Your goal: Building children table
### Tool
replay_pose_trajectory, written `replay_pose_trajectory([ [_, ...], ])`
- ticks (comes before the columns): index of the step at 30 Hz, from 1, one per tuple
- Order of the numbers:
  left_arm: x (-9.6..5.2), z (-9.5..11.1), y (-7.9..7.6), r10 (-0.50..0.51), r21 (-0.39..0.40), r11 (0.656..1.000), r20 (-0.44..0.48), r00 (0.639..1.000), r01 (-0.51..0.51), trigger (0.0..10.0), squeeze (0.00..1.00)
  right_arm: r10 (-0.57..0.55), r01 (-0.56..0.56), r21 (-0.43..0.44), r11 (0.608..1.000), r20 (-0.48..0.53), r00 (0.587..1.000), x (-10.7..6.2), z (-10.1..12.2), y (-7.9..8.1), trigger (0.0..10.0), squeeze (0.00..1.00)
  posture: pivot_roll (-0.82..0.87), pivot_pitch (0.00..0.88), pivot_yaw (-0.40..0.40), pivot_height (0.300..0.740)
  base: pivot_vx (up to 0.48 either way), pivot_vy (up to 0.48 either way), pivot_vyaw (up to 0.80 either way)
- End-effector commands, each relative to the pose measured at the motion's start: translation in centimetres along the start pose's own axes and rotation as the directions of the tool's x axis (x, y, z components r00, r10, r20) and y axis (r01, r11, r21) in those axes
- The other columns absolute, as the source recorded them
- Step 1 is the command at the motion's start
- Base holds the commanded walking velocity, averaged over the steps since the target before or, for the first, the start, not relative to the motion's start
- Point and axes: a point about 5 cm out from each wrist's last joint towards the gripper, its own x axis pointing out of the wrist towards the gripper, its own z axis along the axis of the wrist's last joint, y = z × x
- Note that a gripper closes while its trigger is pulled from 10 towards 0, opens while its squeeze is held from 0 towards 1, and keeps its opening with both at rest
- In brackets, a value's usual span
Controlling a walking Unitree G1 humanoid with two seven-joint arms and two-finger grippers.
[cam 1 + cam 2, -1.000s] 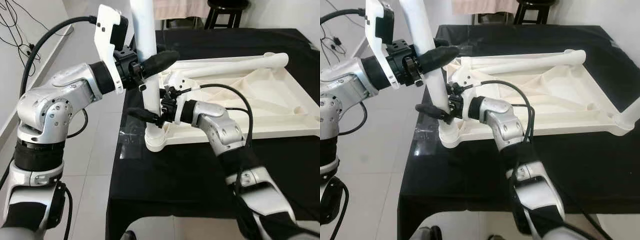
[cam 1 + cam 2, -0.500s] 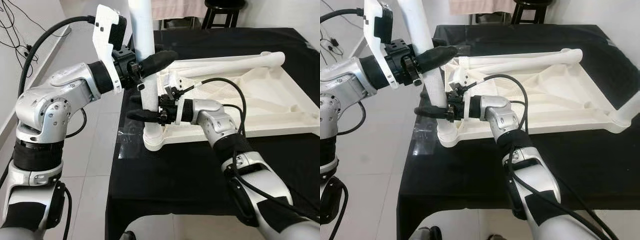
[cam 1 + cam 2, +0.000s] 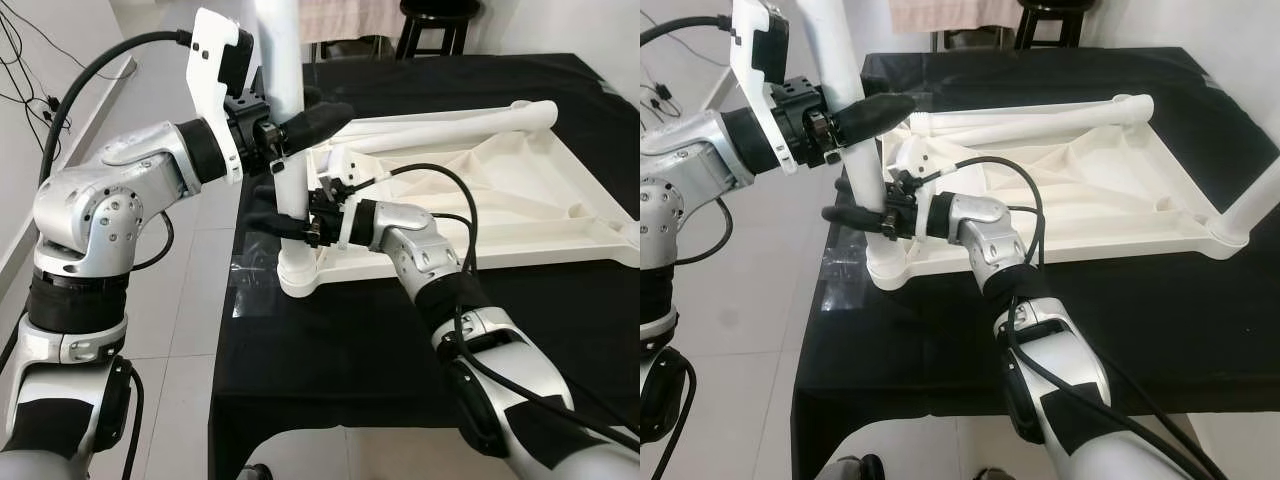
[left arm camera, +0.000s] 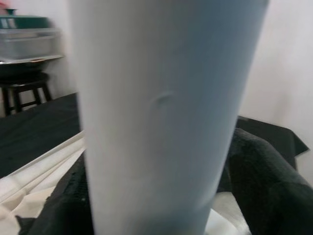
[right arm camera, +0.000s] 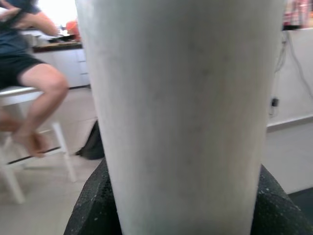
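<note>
A white plastic children's table point(image 3: 520, 200) lies upside down on a black-covered table point(image 3: 340, 370). A white table leg point(image 3: 283, 60) stands upright in the near left corner socket point(image 3: 300, 282). My left gripper point(image 3: 300, 122) is loosely open around the leg's upper part, one black finger point(image 4: 264, 186) lying across its front. My right gripper point(image 3: 278, 208) is shut on the same leg point(image 5: 186, 122) just above the socket, with a black finger point(image 5: 93, 210) on either side. A second leg point(image 3: 450, 128) lies along the table's far rim. A third point(image 3: 1252, 200) stands at the near right corner.
The black table's left edge point(image 3: 232, 300) drops to a tiled floor point(image 3: 190, 340). A dark stool point(image 3: 430, 25) stands behind the table. Cables point(image 3: 25, 60) trail along the left wall. A person point(image 5: 29, 73) sits on a white stool in the right wrist view.
The head camera has shifted slightly. My right gripper keeps its hold on the upright leg. My right wrist has levelled out and its fingers sit as high on the leg as before.
</note>
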Motion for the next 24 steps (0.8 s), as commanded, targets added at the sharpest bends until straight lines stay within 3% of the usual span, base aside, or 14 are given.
replay_pose_trajectory([
  [1, 0.5, -0.5, -0.8, -0.051, -0.015, 0.999, -0.025, 0.998, 0.051, 10.0, 1.0, -0.194, 0.202, 0.101, 0.974, -0.078, 0.978, -1.2, -2.2, -1.1, 0.0, 0.0, 0.06, 0.185, 0.02, 0.74, 0.0, 0.0, 0.0],
  [2, 0.2, -0.2, 0.0, 0.013, -0.02, 1.0, -0.005, 1.0, -0.013, 10.0, 0.0, -0.582, 0.595, 0.108, 0.797, -0.127, 0.803, -1.7, -4.0, -0.2, 0.0, 0.0, 0.05, 0.188, 0.018, 0.74, 0.0, 0.0, 0.0],
  [3, 0.2, -0.2, 0.0, 0.013, -0.02, 1.0, -0.005, 1.0, -0.013, 10.0, 0.0, -0.582, 0.595, 0.108, 0.797, -0.127, 0.803, -1.7, -4.0, -0.2, 0.0, 0.0, 0.05, 0.188, 0.018, 0.74, 0.0, 0.0, 0.0],
  [4, -0.2, 0.1, 0.8, 0.078, -0.018, 0.997, 0.002, 0.997, -0.078, 10.0, 0.0, -0.69, 0.707, 0.07, 0.704, -0.172, 0.704, -2.1, -5.5, 2.9, 0.0, 0.0, 0.06, 0.195, 0.022, 0.74, 0.0, 0.0, 0.0],
  [5, -0.2, 0.1, 0.8, 0.078, -0.018, 0.997, 0.002, 0.997, -0.078, 10.0, 0.0, -0.69, 0.707, 0.07, 0.704, -0.172, 0.704, -2.1, -5.5, 2.9, 0.0, 0.0, 0.06, 0.195, 0.022, 0.74, 0.0, 0.0, 0.0],
  [6, -0.6, 0.1, 1.4, 0.128, -0.026, 0.992, 0.002, 0.992, -0.128, 10.0, 0.0, -0.745, 0.768, 0.074, 0.636, -0.198, 0.637, -2.5, -6.2, 4.9, 0.0, 0.0, 0.06, 0.204, 0.029, 0.74, 0.0, 0.0, 0.0],
  [9, -1.0, -0.1, 1.6, 0.146, -0.029, 0.989, -0.007, 0.989, -0.146, 10.0, 0.0, -0.748, 0.769, 0.07, 0.635, -0.191, 0.635, -2.3, -6.2, 6.0, 0.0, 0.0, 0.05, 0.183, 0.034, 0.74, 0.0, 0.0, 0.0],
  [10, -1.1, -0.3, 1.6, 0.144, -0.031, 0.989, -0.019, 0.989, -0.144, 10.0, 0.0, -0.711, 0.727, 0.065, 0.683, -0.167, 0.683, -1.6, -6.0, 6.4, 0.0, 0.0, 0.06, 0.182, 0.03, 0.74, 0.0, 0.0, 0.0],
  [11, -1.2, -0.5, 1.5, 0.14, -0.033, 0.989, -0.023, 0.99, -0.141, 10.0, 0.0, -0.713, 0.727, 0.064, 0.684, -0.155, 0.684, -1.2, -5.9, 6.2, 0.0, 0.0, 0.06, 0.17, 0.027, 0.74, 0.0, 0.0, 0.0],
  [16, -1.2, -0.4, 1.5, 0.138, -0.031, 0.99, -0.022, 0.99, -0.139, 10.0, 0.0, -0.735, 0.747, 0.061, 0.662, -0.142, 0.663, -1.0, -5.7, 5.7, 0.0, 0.0, 0.06, 0.167, 0.022, 0.74, 0.0, 0.0, 0.0],
  [17, -1.1, -0.4, 1.5, 0.142, -0.032, 0.989, -0.022, 0.99, -0.143, 10.0, 0.0, -0.756, 0.771, 0.055, 0.635, -0.16, 0.634, -1.1, -5.3, 6.3, 0.0, 0.0, 0.06, 0.167, 0.023, 0.74, 0.0, 0.0, 0.0],
  [21, -1.2, -0.8, 1.4, 0.138, -0.034, 0.99, -0.033, 0.99, -0.139, 10.0, 0.0, -0.755, 0.771, 0.059, 0.634, -0.168, 0.633, -1.0, -5.0, 7.3, 0.0, 0.0, 0.05, 0.157, 0.028, 0.74, 0.0, 0.0, 0.0],
  [22, -1.3, -0.9, 1.4, 0.136, -0.034, 0.99, -0.037, 0.99, -0.138, 0.0, 0.0, -0.754, 0.771, 0.06, 0.634, -0.171, 0.634, -1.0, -4.9, 7.6, 0.0, 0.0, 0.05, 0.157, 0.028, 0.74, 0.0, 0.0, 0.0],
  [24, -1.2, -1.1, 1.4, 0.125, -0.042, 0.991, -0.035, 0.992, -0.126, 0.0, 0.0, -0.747, 0.763, 0.063, 0.643, -0.17, 0.643, -0.9, -4.7, 8.1, 0.0, 0.0, 0.05, 0.151, 0.032, 0.74, 0.0, 0.0, 0.0],
])
